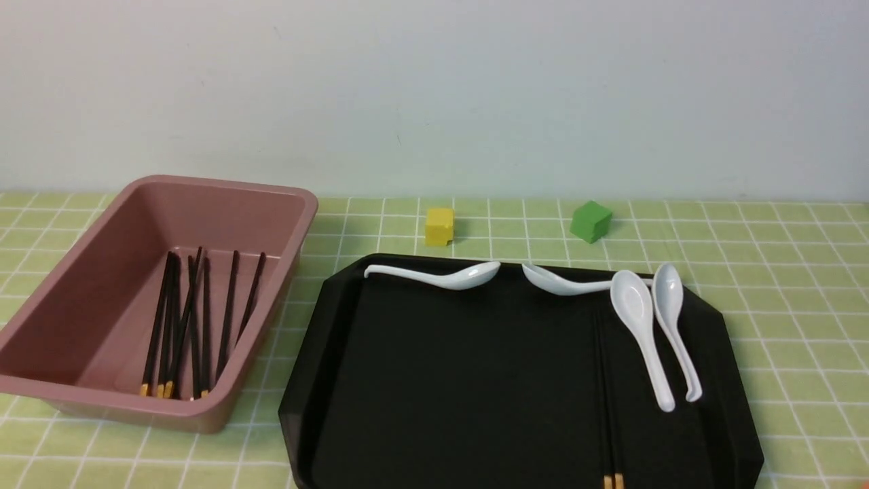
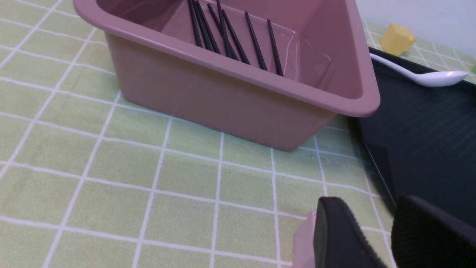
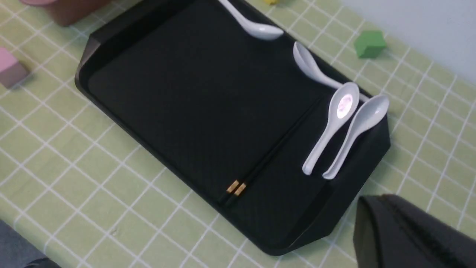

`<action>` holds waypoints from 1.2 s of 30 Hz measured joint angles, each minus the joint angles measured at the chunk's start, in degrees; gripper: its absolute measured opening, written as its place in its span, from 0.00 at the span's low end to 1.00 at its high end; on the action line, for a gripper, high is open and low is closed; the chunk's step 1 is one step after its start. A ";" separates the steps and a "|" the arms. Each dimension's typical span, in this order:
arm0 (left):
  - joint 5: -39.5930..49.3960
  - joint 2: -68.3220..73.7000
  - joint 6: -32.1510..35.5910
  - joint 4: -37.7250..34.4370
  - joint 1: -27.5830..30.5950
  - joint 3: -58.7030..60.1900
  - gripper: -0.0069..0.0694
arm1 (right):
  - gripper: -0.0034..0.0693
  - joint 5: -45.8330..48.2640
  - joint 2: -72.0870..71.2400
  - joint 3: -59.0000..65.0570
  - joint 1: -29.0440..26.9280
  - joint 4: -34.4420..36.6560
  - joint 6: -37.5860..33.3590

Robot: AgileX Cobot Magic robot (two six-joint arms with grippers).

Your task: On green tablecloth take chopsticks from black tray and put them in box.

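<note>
1. Matt, soft-looking cloth for the green tablecloth [image 1: 781, 272].
2. Smooth plastic with a dull sheen for the box [image 1: 88, 292].
3. Plastic for the black tray [image 1: 441, 380]: glossy rim, finely textured floor.
4. Glossy, smooth white finish on the spoons [image 1: 638, 319].
5. Smooth, faintly shiny finish on the chopsticks [image 1: 227, 312].

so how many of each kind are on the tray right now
on the tray:
spoons: 4
chopsticks: 2
total: 6
</note>
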 joint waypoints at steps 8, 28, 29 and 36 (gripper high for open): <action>0.00 0.00 0.00 0.00 0.00 0.00 0.40 | 0.05 -38.75 -19.19 40.19 0.00 -2.39 9.38; 0.04 0.00 0.00 0.00 0.00 0.00 0.40 | 0.08 -53.56 -23.22 64.11 0.00 -3.31 10.20; 0.04 0.00 0.00 0.00 0.00 0.00 0.40 | 0.08 -53.43 -23.22 64.73 0.00 -3.31 10.20; 0.04 0.00 0.00 0.00 0.00 0.00 0.40 | 0.09 -53.32 -23.22 66.15 0.00 -3.35 10.20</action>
